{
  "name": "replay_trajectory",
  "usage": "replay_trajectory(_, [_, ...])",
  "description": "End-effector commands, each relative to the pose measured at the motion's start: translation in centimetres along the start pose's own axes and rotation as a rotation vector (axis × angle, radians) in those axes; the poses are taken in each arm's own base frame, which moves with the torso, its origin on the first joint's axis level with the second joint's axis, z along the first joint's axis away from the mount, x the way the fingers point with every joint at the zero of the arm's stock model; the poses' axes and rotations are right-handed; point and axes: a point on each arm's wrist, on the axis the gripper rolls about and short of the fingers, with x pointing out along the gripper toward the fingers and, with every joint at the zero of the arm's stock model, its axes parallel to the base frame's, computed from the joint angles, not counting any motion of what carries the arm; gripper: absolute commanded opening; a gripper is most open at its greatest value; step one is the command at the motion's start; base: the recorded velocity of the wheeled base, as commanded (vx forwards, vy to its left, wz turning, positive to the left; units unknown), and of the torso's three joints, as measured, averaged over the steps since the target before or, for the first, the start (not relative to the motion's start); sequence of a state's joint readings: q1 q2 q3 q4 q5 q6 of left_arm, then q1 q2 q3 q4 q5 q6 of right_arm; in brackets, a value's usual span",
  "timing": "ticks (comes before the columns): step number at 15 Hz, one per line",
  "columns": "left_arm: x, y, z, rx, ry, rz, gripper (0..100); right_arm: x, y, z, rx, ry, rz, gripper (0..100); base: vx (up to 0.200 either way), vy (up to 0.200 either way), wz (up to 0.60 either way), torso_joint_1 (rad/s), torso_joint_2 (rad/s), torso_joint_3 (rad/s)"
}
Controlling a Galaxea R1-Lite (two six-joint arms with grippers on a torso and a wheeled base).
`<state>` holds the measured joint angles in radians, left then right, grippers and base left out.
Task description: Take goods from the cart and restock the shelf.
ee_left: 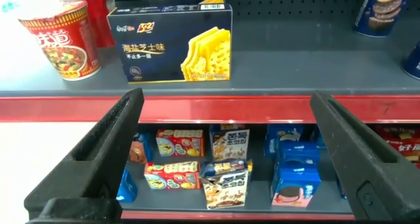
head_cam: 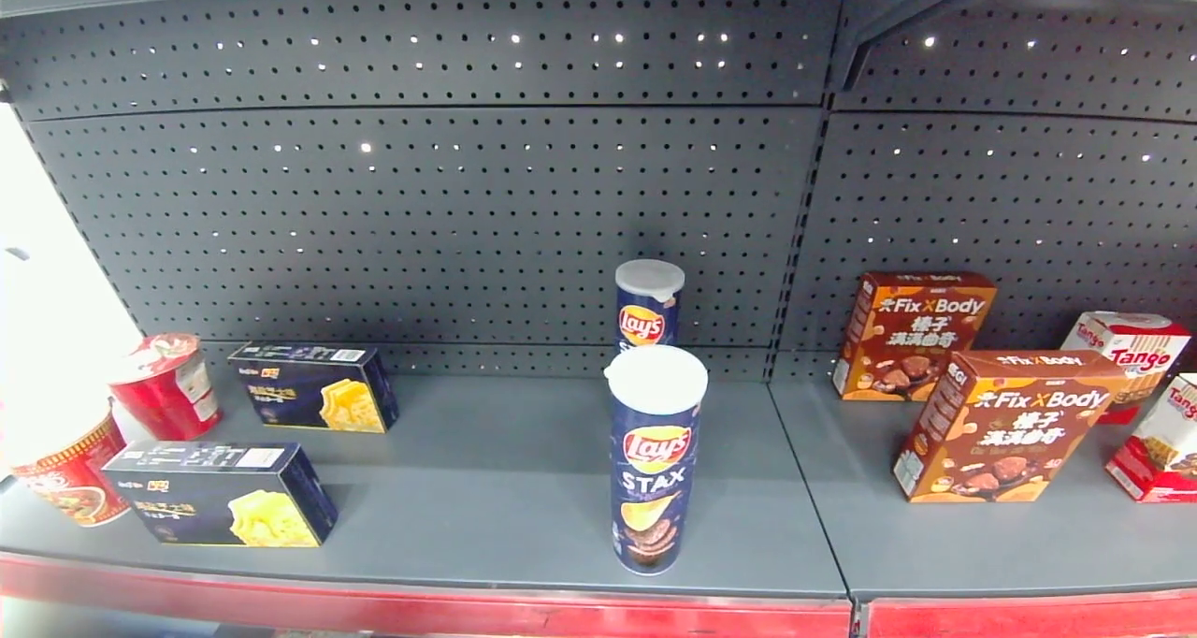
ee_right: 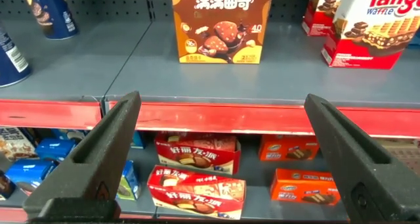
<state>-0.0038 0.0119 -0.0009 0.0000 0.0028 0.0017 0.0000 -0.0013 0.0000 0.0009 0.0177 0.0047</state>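
The left gripper [ee_left: 224,99] has its fingers [ee_left: 105,148] spread wide and holds nothing, facing the shelf's red front edge. The right gripper [ee_right: 222,99] is just as wide open and empty. On the shelf [head_cam: 486,488] the front chip can [head_cam: 655,460] stands upright, with the rear chip can [head_cam: 648,306] behind it.

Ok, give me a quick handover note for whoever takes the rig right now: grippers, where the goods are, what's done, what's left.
Left gripper: open, empty, facing the shelf front near the dark blue boxes.
Right gripper: open, empty, facing the shelf front near the brown cookie boxes.
On the shelf: noodle cups far left, two chip cans in the middle, one behind the other, wafer boxes far right.
Done: each row holds a few items.
Left: probably fetch more from the cart; plenty of bare shelf.
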Motion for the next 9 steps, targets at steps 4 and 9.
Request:
replay_trajectory(4, [0.02,0.00,-0.02,0.000,0.003,0.000,100,0.01,0.00,0.00,0.000,0.002,0.001,100,0.000,0.000,0.00,0.000,0.00,0.000])
replay_trajectory(9, [0.01,0.01,-0.01,0.000,0.000,0.001,100,0.01,0.00,0.01,0.000,0.000,-0.001,100,0.000,0.000,0.00,0.000,0.00,0.000])
